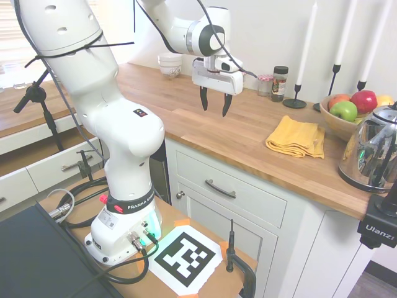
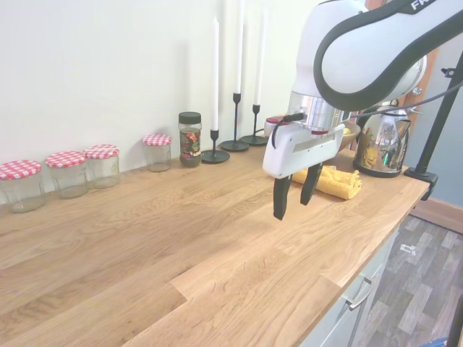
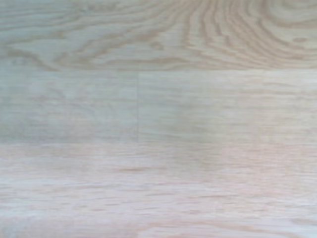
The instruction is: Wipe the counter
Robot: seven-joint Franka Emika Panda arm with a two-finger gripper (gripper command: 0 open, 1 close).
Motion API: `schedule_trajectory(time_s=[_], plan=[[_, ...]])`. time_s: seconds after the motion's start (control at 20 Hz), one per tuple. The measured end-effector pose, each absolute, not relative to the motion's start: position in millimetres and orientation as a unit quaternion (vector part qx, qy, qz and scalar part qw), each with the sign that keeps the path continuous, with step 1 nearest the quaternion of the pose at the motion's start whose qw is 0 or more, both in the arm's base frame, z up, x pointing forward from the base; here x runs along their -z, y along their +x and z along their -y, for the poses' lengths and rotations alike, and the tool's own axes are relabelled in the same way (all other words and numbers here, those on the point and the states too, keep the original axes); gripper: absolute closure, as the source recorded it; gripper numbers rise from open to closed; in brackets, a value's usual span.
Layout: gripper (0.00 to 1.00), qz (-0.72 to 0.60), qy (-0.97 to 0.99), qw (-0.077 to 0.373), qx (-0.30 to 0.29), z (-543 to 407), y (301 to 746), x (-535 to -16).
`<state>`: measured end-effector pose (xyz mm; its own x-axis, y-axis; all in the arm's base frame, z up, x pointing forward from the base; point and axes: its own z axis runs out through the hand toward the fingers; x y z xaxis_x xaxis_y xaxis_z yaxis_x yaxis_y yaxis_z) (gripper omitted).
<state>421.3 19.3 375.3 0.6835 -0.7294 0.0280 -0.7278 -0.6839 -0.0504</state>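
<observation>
Tool (image 1: 214,103) spread and empty, hanging above bare wood of the surface (image 1: 205,127), which runs the length of the white cabinets. A folded yellow cloth (image 1: 296,138) lies well apart to the right, near the kettle (image 1: 372,149) and fruit bowl (image 1: 338,121); the wrist view shows only plank grain. Judged risks: wiping cannot begin without the cloth; a shallow pinch may lift one fold only, so it trails loose; a wide sweep could knock the candlesticks (image 1: 296,93), the spice jar (image 1: 280,83) or the jars (image 2: 61,173) along the far wall.
</observation>
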Motion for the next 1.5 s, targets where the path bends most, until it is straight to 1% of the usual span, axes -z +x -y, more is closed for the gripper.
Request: schedule_trajectory(time_s=[0.1,0.25,0.45,0.9,1.3,1.5], plan=[[0.0,-0.4,-0.916,0.015,0.024,-19,421,-375],[0.0,-0.412,-0.91,0.007,0.05,-13,426,-378],[0.0,-0.432,-0.899,0.005,0.065,12,430,-379],[0.0,-0.491,-0.865,-0.007,0.1,106,437,-382],[0.0,-0.534,-0.838,-0.007,0.111,204,426,-386],[0.0,-0.541,-0.833,-0.007,0.118,228,422,-382]])
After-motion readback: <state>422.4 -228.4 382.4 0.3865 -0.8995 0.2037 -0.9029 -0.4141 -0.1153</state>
